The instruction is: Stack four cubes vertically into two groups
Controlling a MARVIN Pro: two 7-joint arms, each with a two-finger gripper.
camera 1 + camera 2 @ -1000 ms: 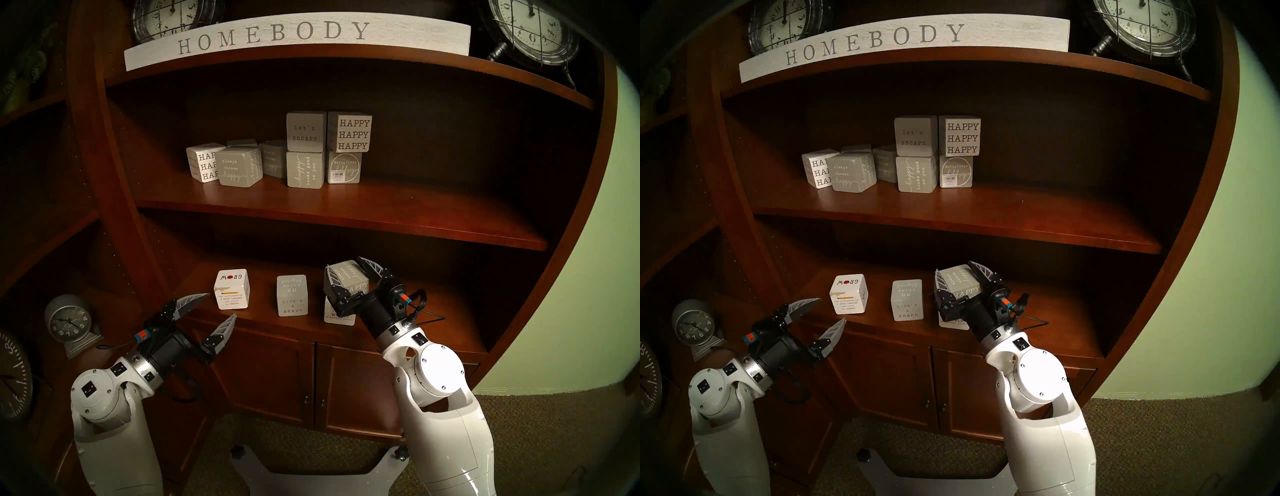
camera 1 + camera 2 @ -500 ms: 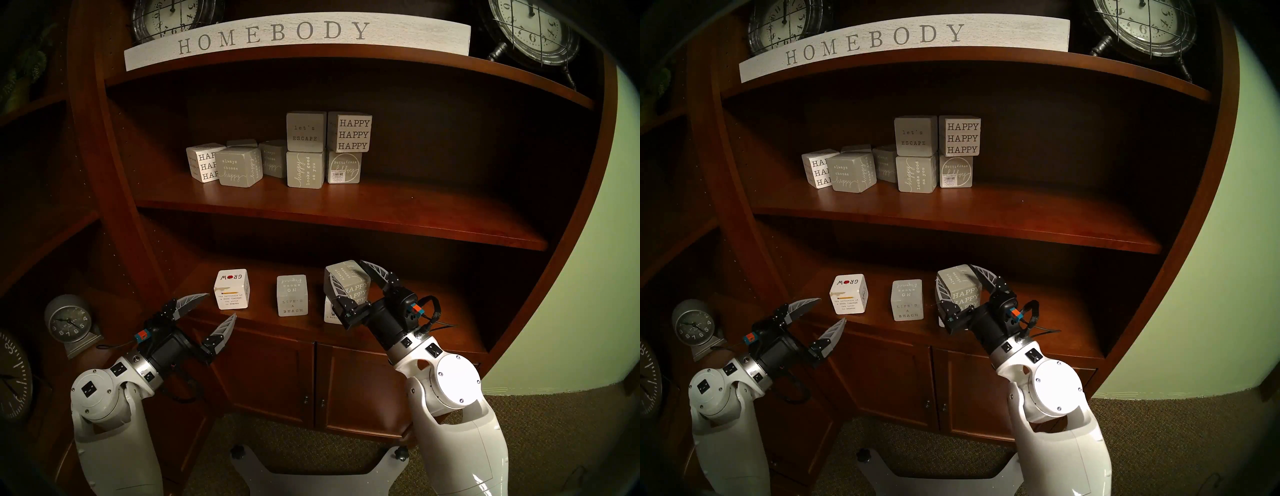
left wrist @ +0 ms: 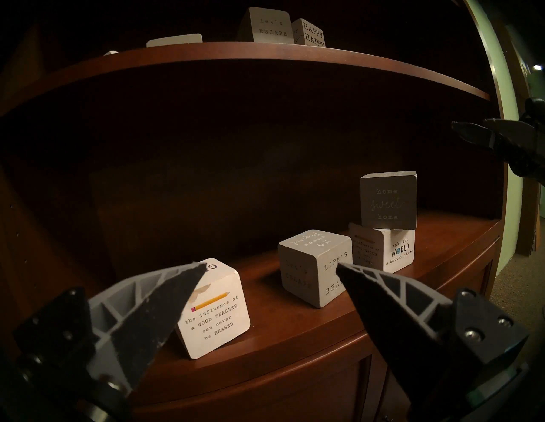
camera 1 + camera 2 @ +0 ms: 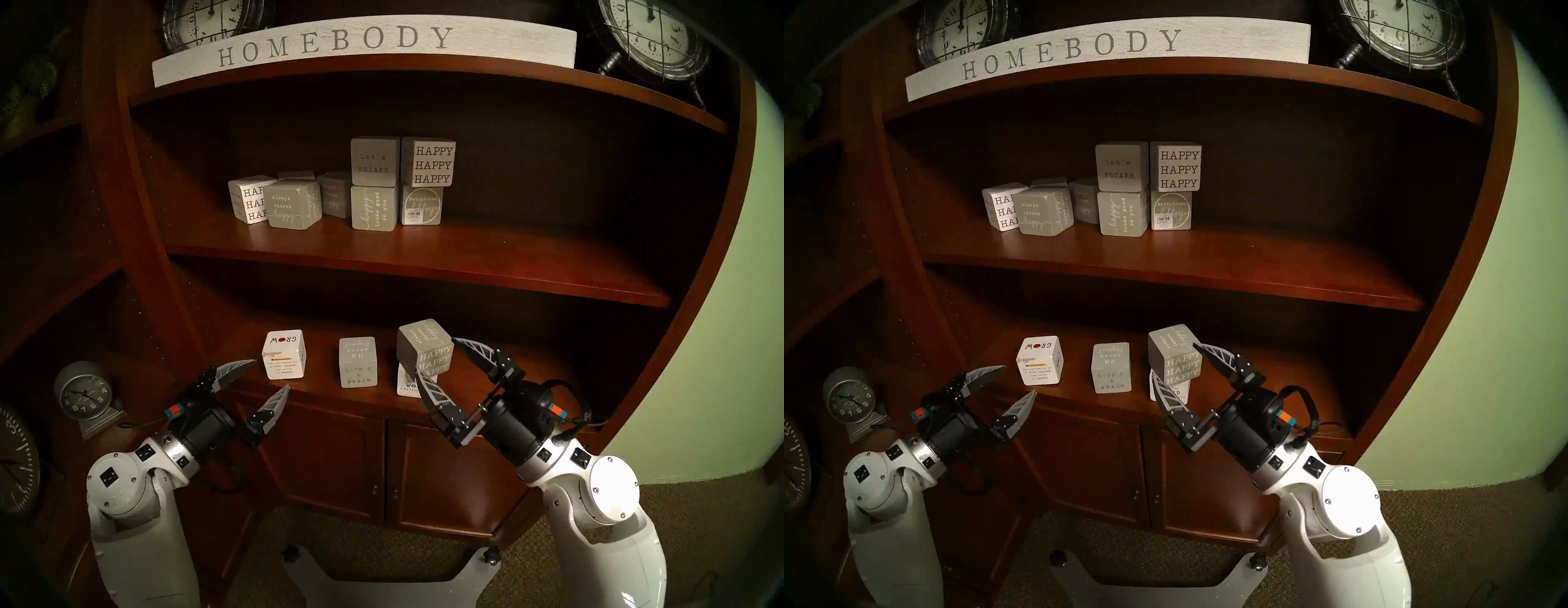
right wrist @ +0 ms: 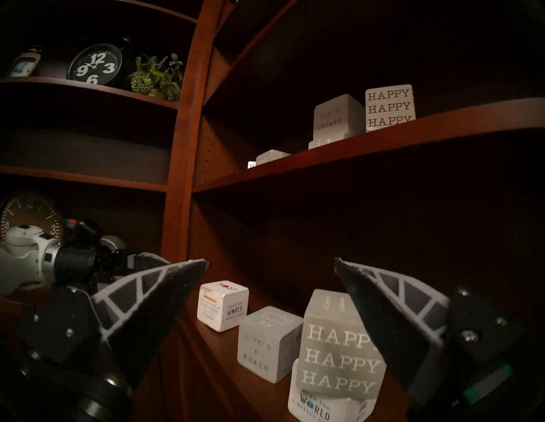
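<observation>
The grey HAPPY HAPPY HAPPY block [image 4: 425,347] is sitting on a white block [image 3: 383,250], twisted a bit, just right of the LIFE'S A BEACH block [image 4: 358,361]. The GROW block [image 4: 284,353] is sitting well left of it. The right gripper [image 4: 441,361] and left gripper [image 4: 271,373] are both hanging wide open, holding nothing.

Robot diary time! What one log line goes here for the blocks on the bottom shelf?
first stack: grey HAPPY block on white block | right gripper: open, clear | left gripper: open, empty | loose: GROW block, LIFE'S A BEACH block
</observation>
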